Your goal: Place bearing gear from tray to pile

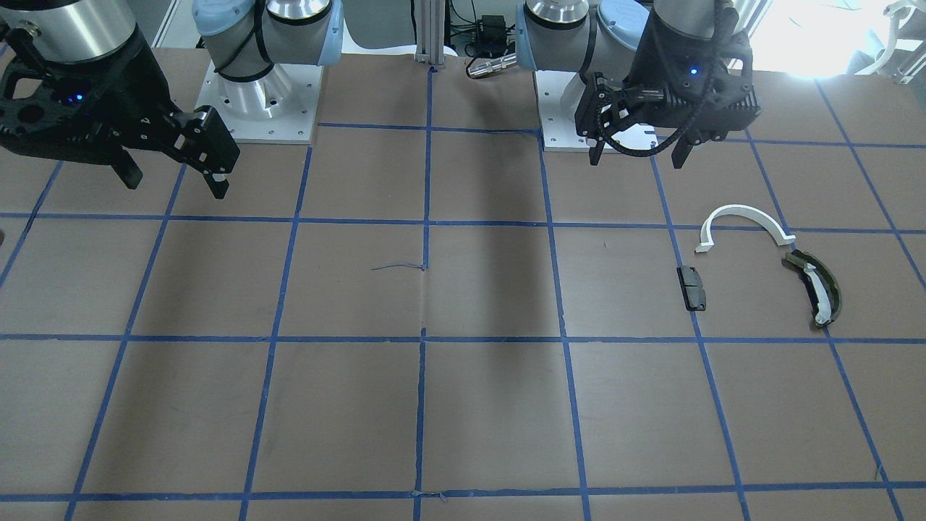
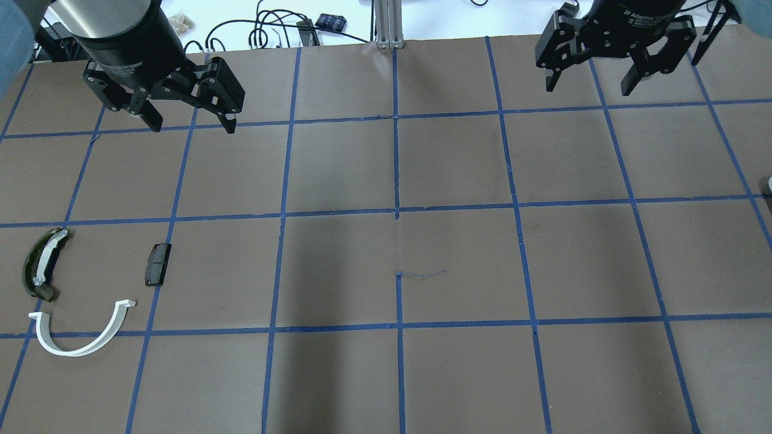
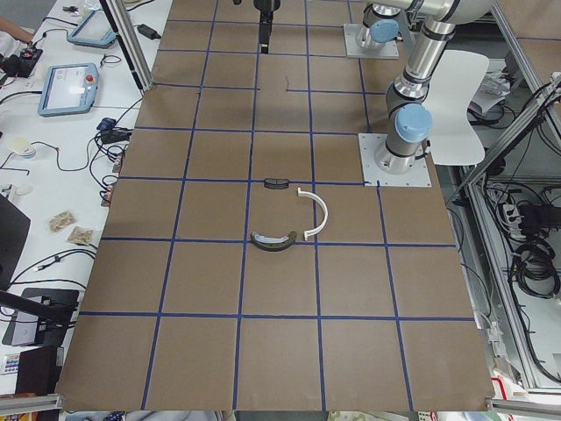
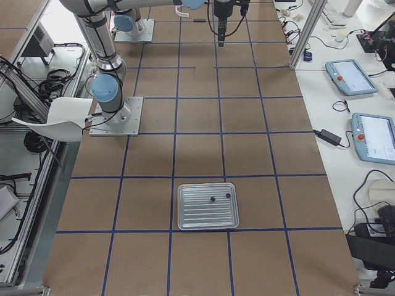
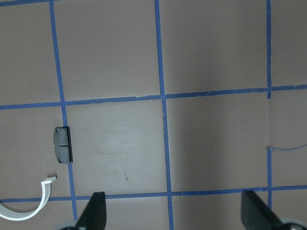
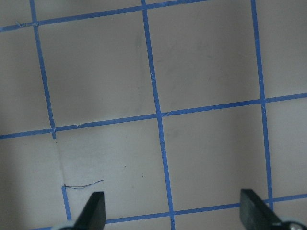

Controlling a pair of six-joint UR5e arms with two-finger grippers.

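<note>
The pile lies on the table's left side: a white half-ring arc (image 2: 78, 337), an olive-dark curved piece with a white strip (image 2: 41, 271) and a small black block (image 2: 158, 264). They also show in the front view: the arc (image 1: 745, 221), the olive piece (image 1: 814, 288) and the block (image 1: 691, 287). My left gripper (image 2: 187, 120) hangs open and empty above the table, beyond the pile. My right gripper (image 2: 591, 81) hangs open and empty at the far right. A metal tray (image 4: 197, 213) shows only in the right side view and holds two small dark parts (image 4: 212, 198); I cannot tell which is the bearing gear.
The brown table top carries a grid of blue tape lines (image 2: 396, 211). The arm bases (image 1: 260, 108) stand on white plates at the robot's edge. The left wrist view shows the black block (image 5: 63, 144) and an end of the arc (image 5: 24, 208).
</note>
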